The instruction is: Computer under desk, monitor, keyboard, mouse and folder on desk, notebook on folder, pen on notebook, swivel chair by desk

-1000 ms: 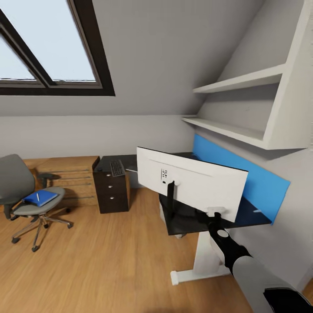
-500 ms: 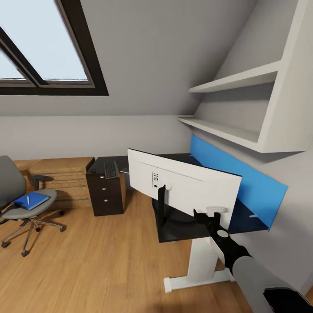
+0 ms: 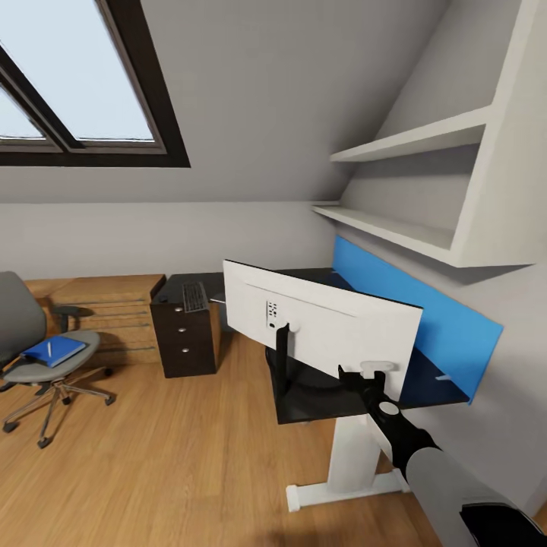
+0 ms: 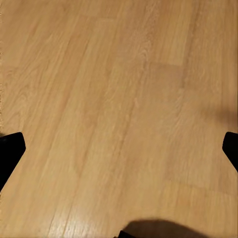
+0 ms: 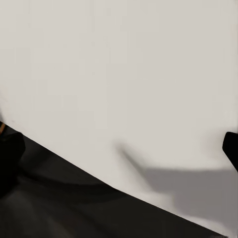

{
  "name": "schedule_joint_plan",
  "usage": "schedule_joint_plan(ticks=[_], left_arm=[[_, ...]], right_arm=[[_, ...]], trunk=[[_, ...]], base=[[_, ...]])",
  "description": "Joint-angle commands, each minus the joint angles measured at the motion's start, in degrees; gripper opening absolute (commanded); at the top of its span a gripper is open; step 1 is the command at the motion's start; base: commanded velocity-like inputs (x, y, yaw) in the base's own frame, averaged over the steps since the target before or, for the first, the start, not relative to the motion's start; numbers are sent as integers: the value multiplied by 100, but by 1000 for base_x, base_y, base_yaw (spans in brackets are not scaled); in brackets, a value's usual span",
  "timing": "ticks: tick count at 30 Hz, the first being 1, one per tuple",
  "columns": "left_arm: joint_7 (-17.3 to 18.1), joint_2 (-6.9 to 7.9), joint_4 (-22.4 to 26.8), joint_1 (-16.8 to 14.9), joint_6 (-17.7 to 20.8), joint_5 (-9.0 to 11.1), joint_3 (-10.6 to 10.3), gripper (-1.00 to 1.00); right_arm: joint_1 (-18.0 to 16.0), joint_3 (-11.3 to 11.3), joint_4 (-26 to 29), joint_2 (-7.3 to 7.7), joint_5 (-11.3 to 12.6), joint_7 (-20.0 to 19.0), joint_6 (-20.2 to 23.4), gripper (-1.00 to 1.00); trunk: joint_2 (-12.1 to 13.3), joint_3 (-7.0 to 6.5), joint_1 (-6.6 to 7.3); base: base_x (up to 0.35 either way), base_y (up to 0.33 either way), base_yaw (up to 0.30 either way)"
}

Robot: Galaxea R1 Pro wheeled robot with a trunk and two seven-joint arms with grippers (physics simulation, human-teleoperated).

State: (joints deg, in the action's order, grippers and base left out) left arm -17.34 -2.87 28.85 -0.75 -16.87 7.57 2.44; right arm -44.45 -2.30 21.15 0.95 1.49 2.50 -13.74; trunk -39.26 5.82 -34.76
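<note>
Sloped grey ceiling and skylights frame the head view: my right end effector [image 3: 363,374] sits at the lower edge of the monitor [image 3: 323,325], which stands on the bench [image 3: 346,401]. Left wrist view: my left end effector [image 4: 119,148] hangs spread above wood floor [image 4: 119,99]. Right wrist view: fingertips wide apart, monitor's white back [image 5: 129,74] close ahead. Pushing further could tip it off its thin stem.

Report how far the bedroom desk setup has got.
Done: the monitor stands on the desk, white back facing the camera. In hand: the right gripper is at the monitor's lower edge; whether it grips is unclear. Left: the keyboard lies on the black drawer unit, and the folder with the pen on it sits on the swivel chair, away from the desk.
</note>
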Motion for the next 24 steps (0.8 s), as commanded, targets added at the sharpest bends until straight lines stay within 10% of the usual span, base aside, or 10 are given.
schedule_joint_plan(ticks=[1,24], left_arm=[[12,-2,-2,-4,-27,47,11,100],[16,83,-2,-4,151,60,11,100]], right_arm=[[-6,-22,2,2,17,28,-14,100],[-7,-16,-6,0,18,32,6,100]], trunk=[[-8,10,-2],[-8,10,-2]], base=[[0,-72,81],[0,-265,58]])
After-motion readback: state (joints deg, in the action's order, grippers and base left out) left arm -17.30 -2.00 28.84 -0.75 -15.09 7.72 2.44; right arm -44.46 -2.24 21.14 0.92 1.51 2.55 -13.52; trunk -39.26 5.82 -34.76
